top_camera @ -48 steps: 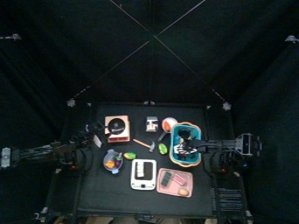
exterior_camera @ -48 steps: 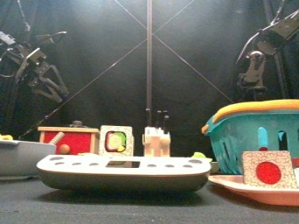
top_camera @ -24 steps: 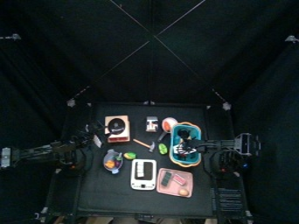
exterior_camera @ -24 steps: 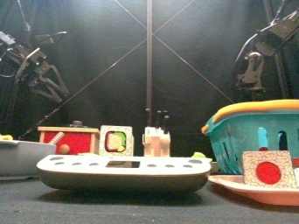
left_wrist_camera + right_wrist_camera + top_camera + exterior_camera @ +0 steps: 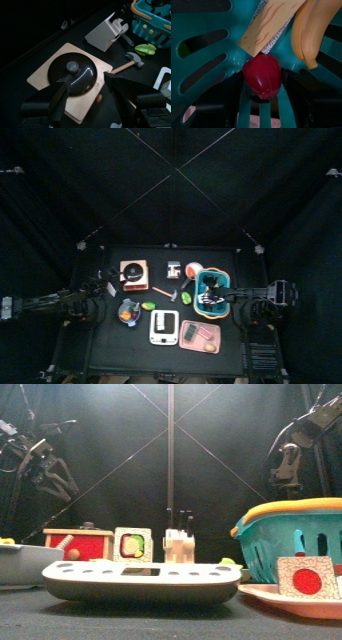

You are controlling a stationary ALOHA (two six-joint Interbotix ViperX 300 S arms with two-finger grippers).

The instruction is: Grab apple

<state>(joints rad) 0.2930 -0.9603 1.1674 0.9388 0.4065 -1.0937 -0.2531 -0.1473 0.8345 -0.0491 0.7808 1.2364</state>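
Note:
The apple (image 5: 262,75) is dark red and lies on the floor of the teal basket (image 5: 204,55), under a striped orange packet (image 5: 274,25) and beside a banana (image 5: 314,30). The right wrist view looks at it from close above. My right gripper (image 5: 225,298) reaches into the basket (image 5: 211,294) from the right. In the front view the basket (image 5: 294,534) stands at the right and its wall hides the apple. My left gripper (image 5: 89,80) is open above a black pan lid (image 5: 72,75) on a wooden board, holding nothing.
A white scale (image 5: 140,579) lies at the front middle. A pink plate (image 5: 201,336) sits beside it and a grey bowl (image 5: 128,312) to its left. A white knife block (image 5: 107,31), a toy hammer (image 5: 130,61) and a green item (image 5: 145,48) lie between board and basket.

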